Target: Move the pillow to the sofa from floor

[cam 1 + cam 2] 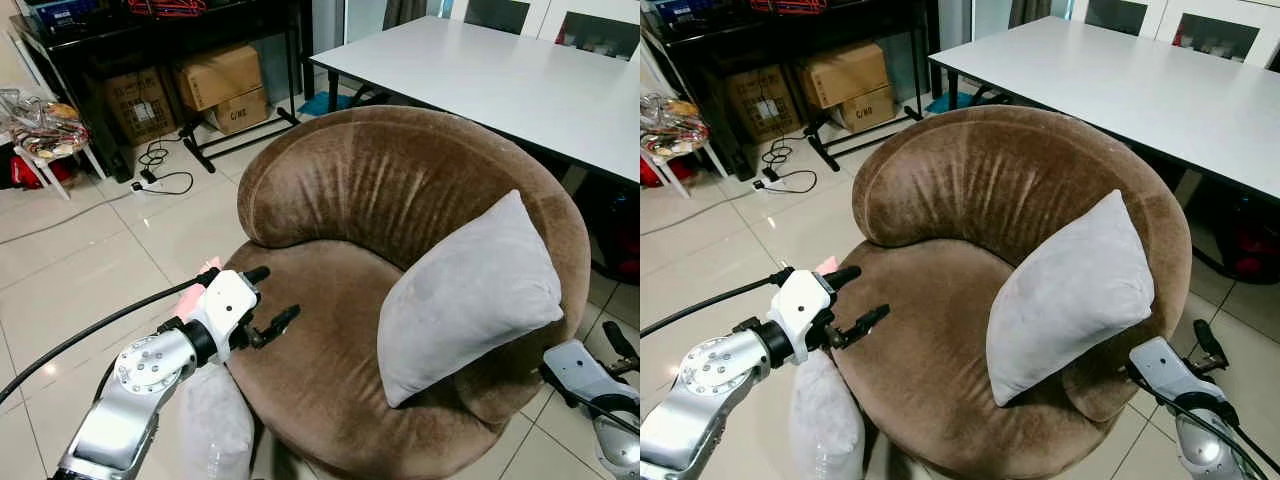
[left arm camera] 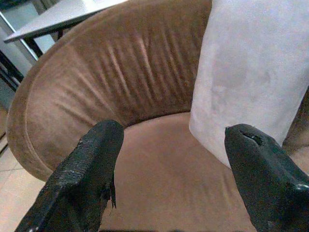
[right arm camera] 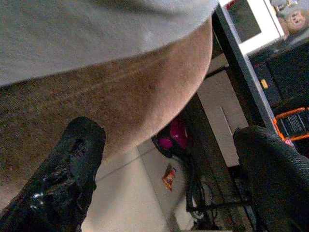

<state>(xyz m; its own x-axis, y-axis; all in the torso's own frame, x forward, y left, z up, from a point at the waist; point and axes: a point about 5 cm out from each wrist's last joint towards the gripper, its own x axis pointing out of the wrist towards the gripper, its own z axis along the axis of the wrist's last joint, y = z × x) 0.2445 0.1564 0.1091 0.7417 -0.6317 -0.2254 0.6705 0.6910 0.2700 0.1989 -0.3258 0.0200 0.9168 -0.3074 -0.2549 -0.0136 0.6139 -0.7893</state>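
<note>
Now, pillow: the grey pillow [image 1: 470, 298] stands on edge in the round brown velvet sofa chair [image 1: 330, 190], leaning against the inner side of the backrest on the robot's right — off the floor, its lower corner on the seat.
Left gripper: the left gripper [image 1: 271, 299] hovers at the chair's front-left rim, fingers spread apart and empty; in the left wrist view the two black fingers [image 2: 91, 169] frame the seat, with the pillow's edge standing just beyond the far finger and touching neither.
Right gripper: the right gripper [image 1: 1203, 340] sits low beside the chair's outer right wall, below the pillow and apart from it; its fingers [image 3: 67, 174] are parted and hold nothing, with the chair's brown side and the pillow's grey underside above them.
Chair contents: the pillow alone rests in the seat.
Beside the chair: a second pale grey pillow [image 1: 825, 425] leans at the chair's front-left foot, under the left arm.
Behind: a white table [image 1: 500, 75] runs past the chair's back on the right; cardboard boxes [image 1: 215, 80] sit under a black rack [image 1: 150, 35] on the left — a cable and power strip [image 1: 150, 178] lie on the tiled floor [image 1: 90, 270] in front of it.
</note>
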